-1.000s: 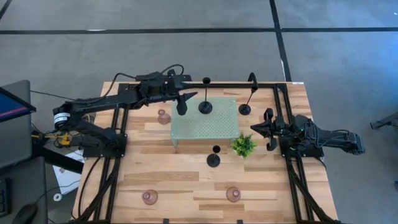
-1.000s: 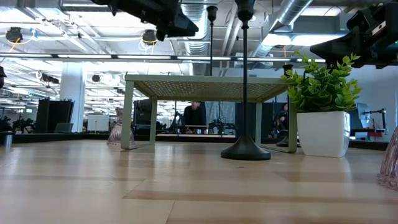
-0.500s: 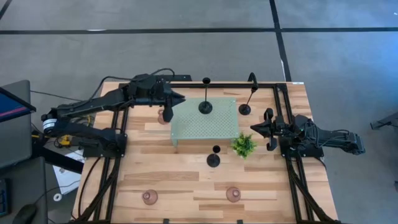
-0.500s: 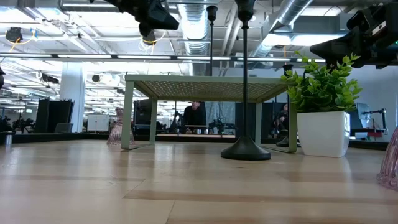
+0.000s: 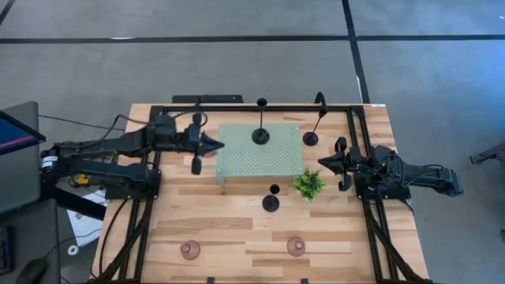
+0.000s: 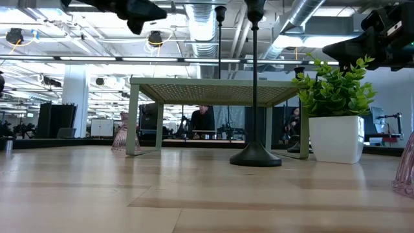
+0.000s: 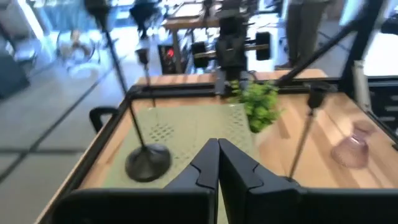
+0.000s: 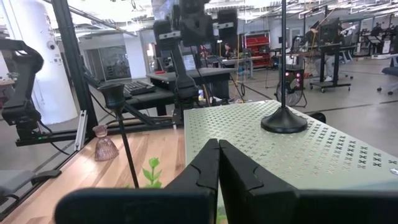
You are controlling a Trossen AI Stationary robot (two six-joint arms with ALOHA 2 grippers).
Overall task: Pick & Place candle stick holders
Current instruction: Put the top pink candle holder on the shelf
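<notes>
A pale green perforated tray (image 5: 272,162) stands on legs at mid table. One black candle stick holder (image 5: 260,136) stands on it by its disc base. A second (image 5: 311,139) stands just off its far right corner, and a third (image 5: 271,203) in front of it. Two pink holders (image 5: 189,250) (image 5: 296,247) stand near the front edge. A third pink holder (image 6: 121,136) stands by the tray's left leg. My left gripper (image 5: 221,144) is shut and holds nothing, high at the tray's left edge. My right gripper (image 5: 321,162) is shut and holds nothing, right of the plant.
A small green plant in a white pot (image 5: 309,184) stands off the tray's near right corner. Black rails (image 5: 359,126) run along the table's sides and back. Bare wood (image 5: 237,237) lies between the two near pink holders.
My left gripper has drawn back from over the tray's far left corner toward the table's left edge, sinking a little. Its fingers have shut on nothing. No holder has moved.
</notes>
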